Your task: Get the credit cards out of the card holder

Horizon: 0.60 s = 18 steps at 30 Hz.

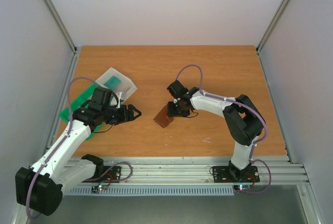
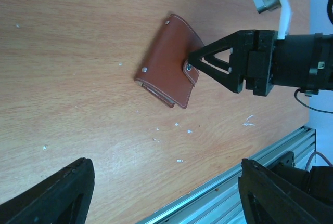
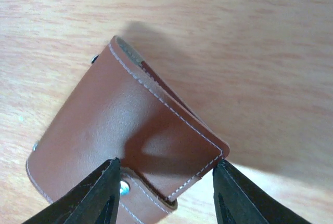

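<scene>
The wooden table (image 1: 218,73) holds the brown card holder (image 1: 164,115) right under the right claw (image 1: 178,107), and a green tray (image 1: 78,107) beside the left claw (image 1: 134,113).

The small brown folded card holder (image 3: 130,130) looks like smooth leather with pale stitching and shiny metal studs. The orange wooden tabletop (image 2: 78,52) is matt and grainy.

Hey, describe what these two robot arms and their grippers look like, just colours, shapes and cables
Both arms have white link shells with black joint housings and black bases bolted to a silver aluminium rail. A pale purple cable loops along each arm. The left gripper and right gripper are black, with triangular open-frame fingers. Small red and green lights glow at both bases.
</scene>
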Motion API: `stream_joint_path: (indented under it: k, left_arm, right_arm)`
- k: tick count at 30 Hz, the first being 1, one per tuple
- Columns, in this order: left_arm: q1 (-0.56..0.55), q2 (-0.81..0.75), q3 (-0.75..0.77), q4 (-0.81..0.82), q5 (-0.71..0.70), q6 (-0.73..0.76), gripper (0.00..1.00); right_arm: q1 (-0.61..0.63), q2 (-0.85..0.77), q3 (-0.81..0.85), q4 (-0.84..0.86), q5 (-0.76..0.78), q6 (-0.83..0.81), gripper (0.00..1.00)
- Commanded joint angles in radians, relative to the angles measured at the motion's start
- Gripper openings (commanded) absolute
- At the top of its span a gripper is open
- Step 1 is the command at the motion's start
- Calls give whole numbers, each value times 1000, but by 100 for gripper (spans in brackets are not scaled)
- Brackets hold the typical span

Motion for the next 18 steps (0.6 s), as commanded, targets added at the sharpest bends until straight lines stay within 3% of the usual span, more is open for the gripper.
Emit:
stream_joint_path:
  k: [1, 8, 18]
  left_arm:
    - [-3, 28, -20, 70, 7, -21, 74]
    - [-3, 151, -18, 176, -20, -54, 67]
    - [-6, 360, -45, 416, 60, -112, 56]
  right_arm:
    - [-9, 67, 36, 39, -42, -11, 50]
    - [-11, 71, 62, 104, -49, 11, 50]
    - [-11, -63, 17, -47, 14, 4, 48]
